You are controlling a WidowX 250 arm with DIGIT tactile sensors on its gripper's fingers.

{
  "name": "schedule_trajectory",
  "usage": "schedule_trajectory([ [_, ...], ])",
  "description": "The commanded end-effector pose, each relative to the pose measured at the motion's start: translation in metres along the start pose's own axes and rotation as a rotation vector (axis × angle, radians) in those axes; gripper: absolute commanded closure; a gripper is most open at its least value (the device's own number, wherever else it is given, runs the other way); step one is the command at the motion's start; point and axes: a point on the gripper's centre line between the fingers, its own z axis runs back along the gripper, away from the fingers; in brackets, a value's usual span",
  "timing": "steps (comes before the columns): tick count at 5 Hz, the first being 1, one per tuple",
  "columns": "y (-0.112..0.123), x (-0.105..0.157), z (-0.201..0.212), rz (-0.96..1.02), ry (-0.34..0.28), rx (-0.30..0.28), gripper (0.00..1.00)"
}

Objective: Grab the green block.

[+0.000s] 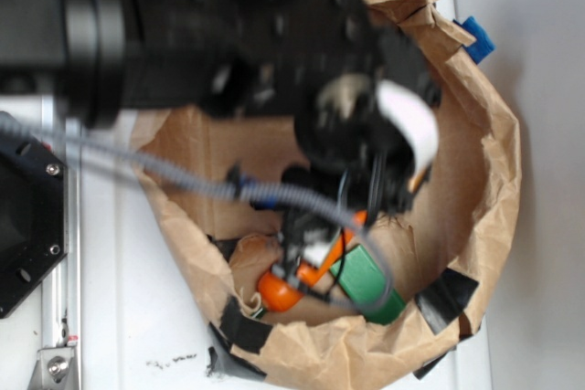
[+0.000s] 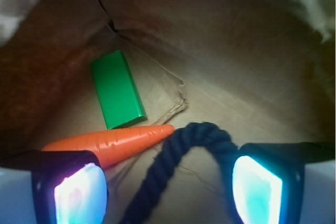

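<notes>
The block (image 2: 117, 89) lies flat on the brown paper floor of the bag (image 2: 252, 77), untouched, ahead of the gripper (image 2: 168, 184) and off toward its left finger in the wrist view. The gripper's two fingers (image 2: 79, 187) stand wide apart at the bottom corners of that view, their pads glowing pale blue-white, with nothing clamped between them. In the gap between the fingers runs a dark blue rope (image 2: 173, 156), looping up from the lower edge and bending over toward the right finger; whether it touches either finger cannot be told.

Just beyond the left finger lies the carrot (image 2: 113, 142), on its side, its thick end hidden behind that finger and its tip pointing toward the rope's bend, nearly meeting it. The block sits just past the carrot, its near short end right at the carrot's upper side; contact between them is not clear. The block's long axis runs away from the gripper, tilted a little leftward, toward the creased wall of the bag.

From the exterior view, the black arm (image 1: 228, 34) reaches over the bag's rolled rim (image 1: 494, 171) and down inside, blurred. Below it, the block (image 1: 370, 280) and the carrot (image 1: 283, 289) lie side by side near the bag's lower wall, partly covered by a grey cable (image 1: 183, 175). The bag rests on a white table (image 1: 119, 317), with a blue object (image 1: 477, 38) at its outer rim.
</notes>
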Motion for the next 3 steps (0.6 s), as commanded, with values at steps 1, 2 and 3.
schedule_trajectory([
  [1,-0.005,0.033,-0.008,-0.015,-0.048,0.065,0.0],
  [2,0.006,0.035,-0.023,-0.013,-0.044,0.044,0.0],
  [3,0.003,0.031,-0.037,-0.033,-0.034,-0.01,0.0],
])
